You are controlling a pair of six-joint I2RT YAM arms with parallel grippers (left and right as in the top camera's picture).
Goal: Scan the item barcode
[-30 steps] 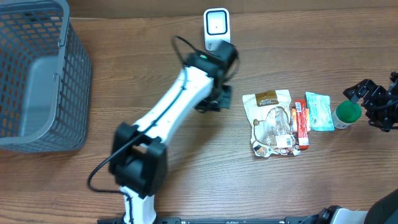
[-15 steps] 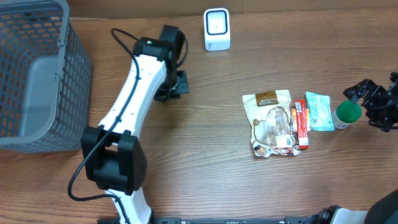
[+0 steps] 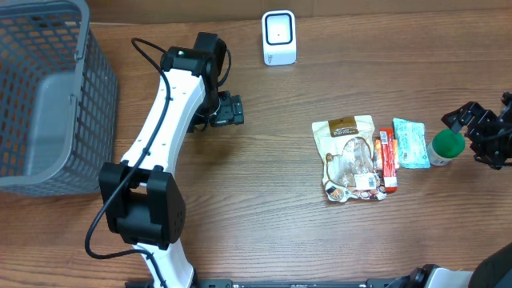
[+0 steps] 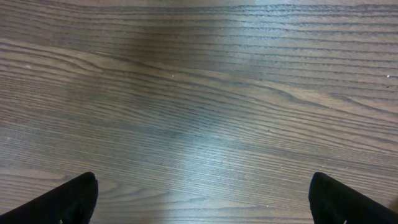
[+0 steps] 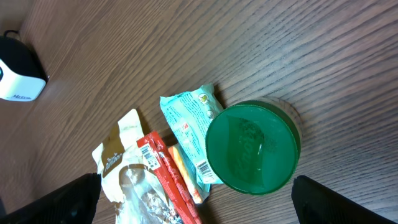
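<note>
We see the left end effector [image 3: 228, 110] released in the upper middle of the overhead frame. In its wrist view its fingers [image 4: 68, 200] stand wide apart in the bottom corners, with only bare tabletop [image 4: 199, 93] between them. The white scanner [image 3: 278, 36] stands at the top centre, near that arm but apart from it. The items lie in a row at the middle right: a pouch [image 3: 348, 156], a red stick [image 3: 387, 158] just beside it, a teal packet [image 3: 410, 142], then a green-lidded jar [image 3: 447, 144]. The right end effector [image 3: 474, 136] sits at the right edge, released too, just beside the jar and grasping nothing. A grey basket [image 3: 96, 80] fills the upper left.
</note>
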